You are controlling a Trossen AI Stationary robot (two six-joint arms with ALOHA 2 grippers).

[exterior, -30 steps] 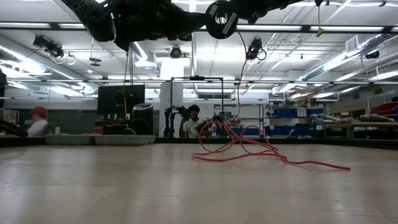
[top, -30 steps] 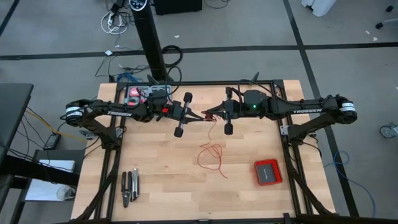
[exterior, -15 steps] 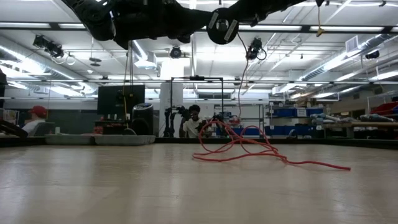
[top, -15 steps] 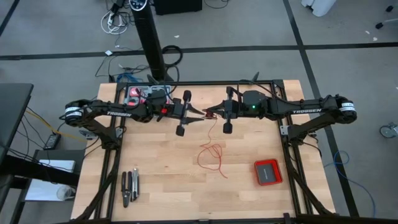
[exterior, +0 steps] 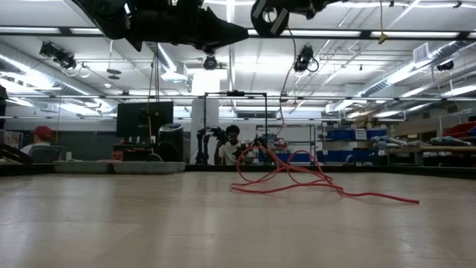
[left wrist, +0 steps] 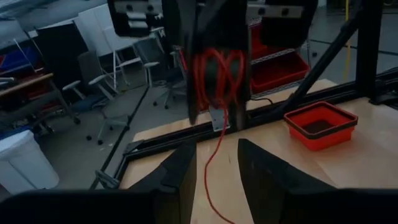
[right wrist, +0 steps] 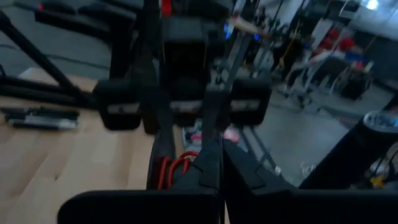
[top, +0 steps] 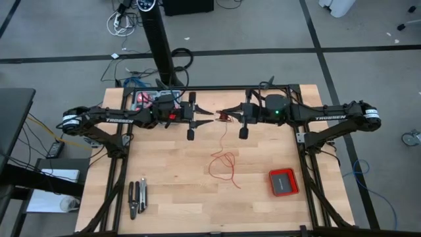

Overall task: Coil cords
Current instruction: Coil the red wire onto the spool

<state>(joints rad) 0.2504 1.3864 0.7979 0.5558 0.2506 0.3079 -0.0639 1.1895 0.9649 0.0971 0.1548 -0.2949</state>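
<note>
Right gripper (top: 230,116): clamped on the small coil of red wire (left wrist: 217,71), held above the table's far middle, the rest trailing to loose loops on the wood. Left gripper (top: 212,118): fingers parted, empty, just beside. Regrip the strand below the coil before you wrap.

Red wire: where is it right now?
In the high view the red wire lies in loose loops mid-table, left of the red box; one strand rises to the right gripper, shut on a small coil, facing the open left gripper.
</note>
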